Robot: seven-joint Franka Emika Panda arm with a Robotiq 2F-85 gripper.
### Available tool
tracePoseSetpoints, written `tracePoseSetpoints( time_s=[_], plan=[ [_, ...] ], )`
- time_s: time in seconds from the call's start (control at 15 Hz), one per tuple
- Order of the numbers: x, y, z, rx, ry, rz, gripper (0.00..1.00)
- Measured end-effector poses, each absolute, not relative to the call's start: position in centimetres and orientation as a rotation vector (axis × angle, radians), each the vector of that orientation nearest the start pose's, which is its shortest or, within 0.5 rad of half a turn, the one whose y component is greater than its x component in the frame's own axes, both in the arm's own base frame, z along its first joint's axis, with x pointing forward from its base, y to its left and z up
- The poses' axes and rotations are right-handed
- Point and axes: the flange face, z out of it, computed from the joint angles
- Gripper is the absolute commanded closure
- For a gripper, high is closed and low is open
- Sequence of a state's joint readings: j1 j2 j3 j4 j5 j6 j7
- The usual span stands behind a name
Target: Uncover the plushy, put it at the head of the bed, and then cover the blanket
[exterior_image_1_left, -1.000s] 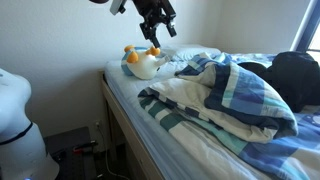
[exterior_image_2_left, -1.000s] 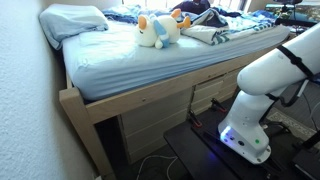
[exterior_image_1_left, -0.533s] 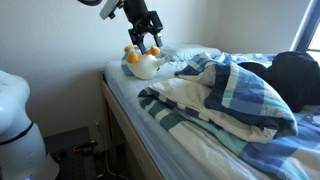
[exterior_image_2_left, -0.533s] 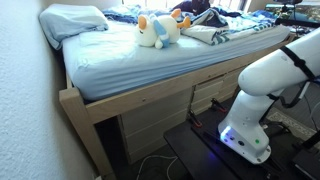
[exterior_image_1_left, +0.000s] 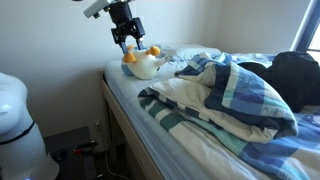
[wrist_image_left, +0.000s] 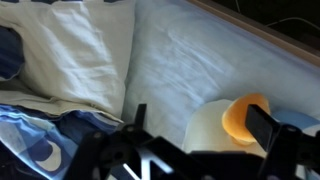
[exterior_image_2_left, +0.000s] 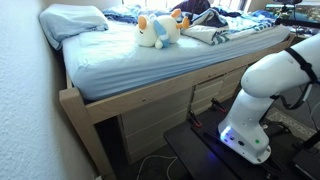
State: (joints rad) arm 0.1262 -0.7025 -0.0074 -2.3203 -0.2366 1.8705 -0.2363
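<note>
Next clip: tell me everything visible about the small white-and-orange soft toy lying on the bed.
The small white soft toy has a rounded plush body with yellow-orange parts on top, seen in both exterior views. It lies uncovered on the pale-sheeted bed near its side edge, between the white pillow and the bunched blue striped blanket; whether the blanket touches it is unclear. The open gripper hangs just above it, not gripping it.

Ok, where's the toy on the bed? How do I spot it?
Look at the big bed with the pale wooden side. On the bare sheet, between the white pillow and the striped blue blanket, lies the toy. It is small, round and white with orange bits, somewhat smaller than the pillow.
</note>
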Motion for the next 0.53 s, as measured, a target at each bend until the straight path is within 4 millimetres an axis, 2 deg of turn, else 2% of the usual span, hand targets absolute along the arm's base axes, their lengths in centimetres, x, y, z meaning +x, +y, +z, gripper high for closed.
tracePoseSetpoints(
  time_s=[0.27, 0.53],
  plan=[
    [34.0, 4.0, 62.5, -3.285, -0.713, -0.421, 0.0],
    [33.2, 5.6, 63.2, -3.266, -0.78, -0.458, 0.0]
  ],
)
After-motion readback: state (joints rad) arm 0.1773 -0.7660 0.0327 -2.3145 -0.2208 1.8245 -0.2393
